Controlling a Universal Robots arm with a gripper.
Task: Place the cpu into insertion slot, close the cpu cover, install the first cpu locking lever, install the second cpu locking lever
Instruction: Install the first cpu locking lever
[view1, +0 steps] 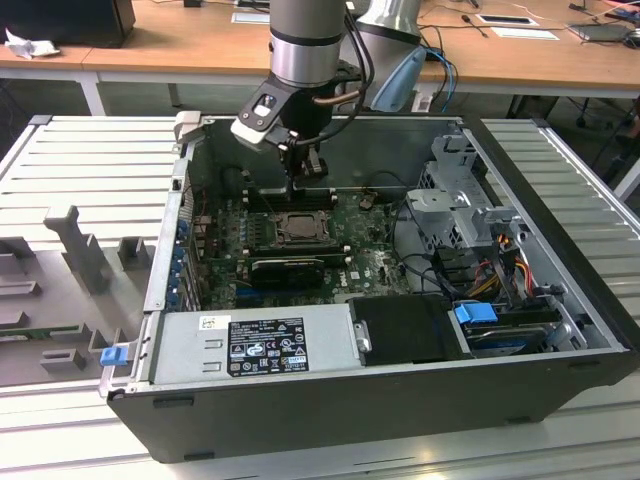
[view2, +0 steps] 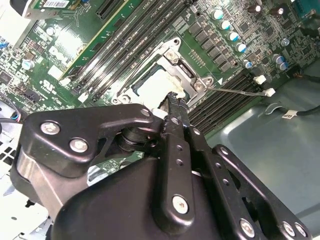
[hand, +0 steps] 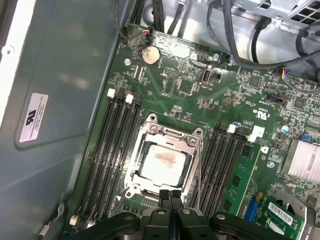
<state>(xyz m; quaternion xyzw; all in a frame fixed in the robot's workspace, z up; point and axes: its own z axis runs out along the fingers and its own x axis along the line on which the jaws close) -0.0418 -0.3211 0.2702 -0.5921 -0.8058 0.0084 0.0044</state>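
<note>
Arm is seen lowered into the open computer case (view1: 560, 215) in the exterior view, with the gripper (view1: 297, 186) hung directly above the insertion slot (view1: 300, 228) on the green motherboard (view1: 375, 262).

The cpu (hand: 162, 162) is found seated in the insertion slot (hand: 134, 186); its pale metal top is seen through the window of the cpu cover (hand: 172, 136). The cover is laid flat over the chip, its frame bordering all four sides. A faint reddish smear is noted on the chip's top.

The gripper (hand: 170, 193) is recorded with its fingers (hand: 164, 196) pressed together, no gap between them and nothing held. In the second wrist view the closed tip of the gripper (view2: 175, 98) is placed at the edge of the cpu cover (view2: 150, 61), just beside the cpu (view2: 155, 82); contact appears likely but cannot be confirmed from this angle.

A thin metal rod (view2: 240, 90) is seen running from a corner of the socket out across the memory slots (view2: 225, 102). Whether it is latched cannot be told.

Memory slots (hand: 112, 145) are noted on both sides of the socket. The grey power supply (view1: 255, 345) is located at the near wall of the case, well apart from the gripper.
</note>
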